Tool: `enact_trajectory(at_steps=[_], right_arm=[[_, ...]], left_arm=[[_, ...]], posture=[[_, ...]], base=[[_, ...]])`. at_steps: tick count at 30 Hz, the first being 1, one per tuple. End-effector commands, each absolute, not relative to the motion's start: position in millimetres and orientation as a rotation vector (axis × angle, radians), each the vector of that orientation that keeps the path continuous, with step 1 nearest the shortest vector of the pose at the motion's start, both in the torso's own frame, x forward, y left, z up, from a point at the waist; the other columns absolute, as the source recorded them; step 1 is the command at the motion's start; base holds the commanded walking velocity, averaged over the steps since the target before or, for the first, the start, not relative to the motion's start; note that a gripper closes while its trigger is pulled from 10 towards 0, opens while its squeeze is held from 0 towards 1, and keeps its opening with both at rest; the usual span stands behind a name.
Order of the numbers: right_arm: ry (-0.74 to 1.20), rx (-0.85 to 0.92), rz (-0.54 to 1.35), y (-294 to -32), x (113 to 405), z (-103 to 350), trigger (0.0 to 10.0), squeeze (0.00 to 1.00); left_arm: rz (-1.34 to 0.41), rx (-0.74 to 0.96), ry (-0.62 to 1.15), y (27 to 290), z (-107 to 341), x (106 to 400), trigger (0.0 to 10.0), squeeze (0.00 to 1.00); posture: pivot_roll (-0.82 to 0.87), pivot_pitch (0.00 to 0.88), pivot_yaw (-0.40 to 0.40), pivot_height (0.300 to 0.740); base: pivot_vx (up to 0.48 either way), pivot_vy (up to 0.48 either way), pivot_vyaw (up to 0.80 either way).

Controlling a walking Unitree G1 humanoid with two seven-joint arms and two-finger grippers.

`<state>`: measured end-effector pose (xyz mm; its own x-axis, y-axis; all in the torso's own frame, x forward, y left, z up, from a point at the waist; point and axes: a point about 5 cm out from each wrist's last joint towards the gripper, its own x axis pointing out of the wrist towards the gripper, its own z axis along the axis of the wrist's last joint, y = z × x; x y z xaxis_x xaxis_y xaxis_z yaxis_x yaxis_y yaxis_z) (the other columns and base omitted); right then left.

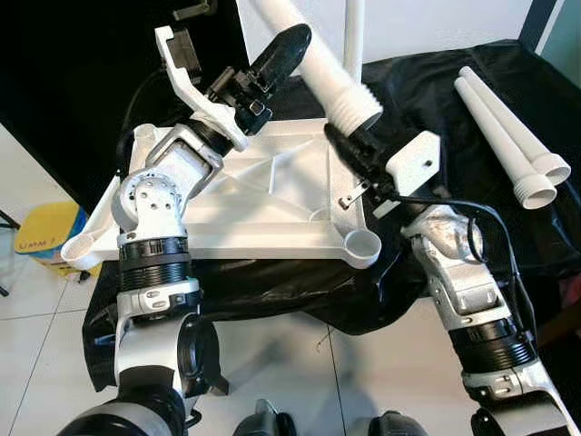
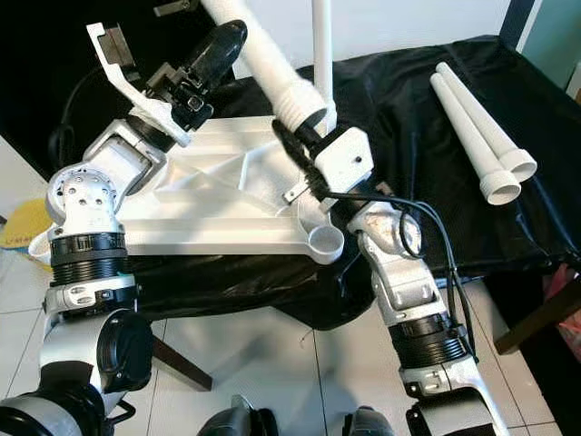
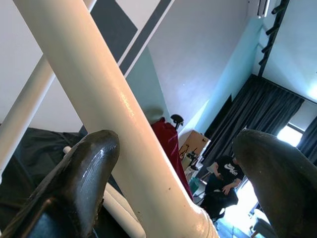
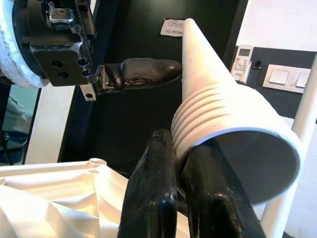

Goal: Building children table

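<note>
The white table top (image 1: 272, 200) lies upside down on a black cloth (image 1: 427, 91). My right gripper (image 4: 178, 144) is shut on the rim of a white table leg (image 1: 318, 68), at its ribbed, threaded end (image 4: 218, 114). That end hangs tilted above the top's far right corner. Higher up the shaft, my left gripper (image 3: 176, 148) is open, one finger on each side of the leg (image 3: 114, 109). One finger (image 1: 281, 50) rests against the shaft. A second leg (image 1: 354, 32) stands upright behind.
Two more white legs (image 1: 508, 127) lie side by side on the cloth at the right. The near right corner socket (image 1: 363, 243) is open. A yellow object (image 1: 41, 232) sits on the tiled floor at the left. A person (image 3: 225, 173) sits far off.
</note>
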<state>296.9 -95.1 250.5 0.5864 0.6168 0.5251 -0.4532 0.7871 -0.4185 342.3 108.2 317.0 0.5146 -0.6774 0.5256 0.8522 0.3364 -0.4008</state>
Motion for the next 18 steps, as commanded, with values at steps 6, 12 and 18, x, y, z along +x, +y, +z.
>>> enact_trajectory(at_steps=[6, 12, 18], right_arm=[[-0.701, -0.269, 0.706, -85, 288, 244, 10.0, 0.0], [-0.679, -0.276, 0.716, -83, 284, 236, 10.0, 0.0], [-0.658, -0.281, 0.724, -79, 280, 227, 10.0, 0.0]], left_arm=[[-1.172, -0.597, -0.285, 99, 309, 343, 10.0, 0.0], [-1.117, -0.569, -0.22, 98, 301, 350, 10.0, 0.0], [-1.084, -0.555, -0.166, 96, 293, 352, 10.0, 0.0]], posture=[[-0.16, 0.0, 0.121, 0.74], [-0.16, 0.0, 0.124, 0.74], [-0.17, 0.0, 0.126, 0.74]], base=[[0.0, 0.0, 0.0], [0.0, 0.0, 0.0], [0.0, 0.0, 0.0]])
